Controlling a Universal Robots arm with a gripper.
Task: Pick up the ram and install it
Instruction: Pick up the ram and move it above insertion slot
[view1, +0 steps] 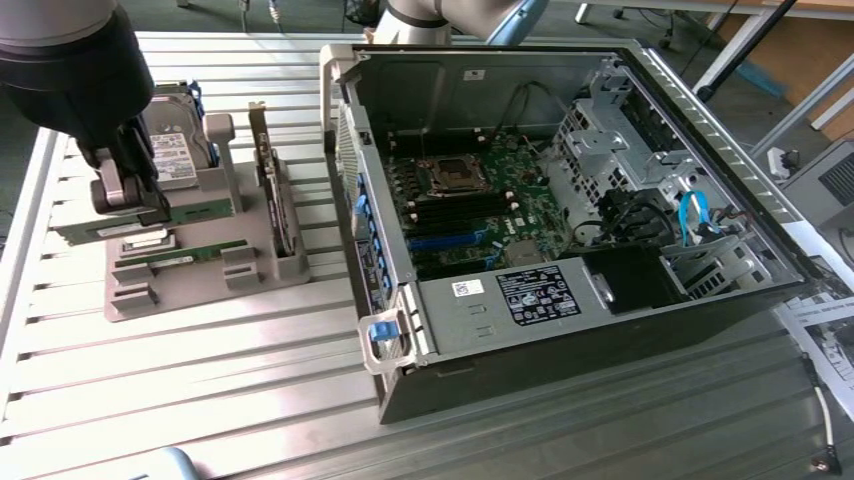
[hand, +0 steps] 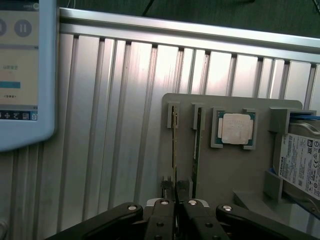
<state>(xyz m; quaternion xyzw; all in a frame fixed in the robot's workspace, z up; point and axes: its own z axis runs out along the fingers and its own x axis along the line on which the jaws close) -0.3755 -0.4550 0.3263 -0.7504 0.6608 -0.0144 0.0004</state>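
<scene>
My gripper (view1: 140, 205) hangs over the grey parts holder (view1: 200, 275) at the exterior view's left. Its fingers are shut on the ram (view1: 160, 222), a thin green stick standing on edge. In the wrist view the ram (hand: 174, 145) shows edge-on, running away from the gripper (hand: 175, 192) to a slot block of the holder (hand: 220, 165). I cannot tell whether it is clear of the slots. A second green stick (hand: 197, 142) stands beside it in the holder (view1: 180, 257).
The open computer case (view1: 400, 330) lies at the exterior view's right, with its motherboard (view1: 467, 205) and memory slots (view1: 454, 215) exposed. On the holder sit a square silver processor (hand: 236, 128) and a hard drive (view1: 174, 150). A tablet screen (hand: 20, 70) lies beside the holder.
</scene>
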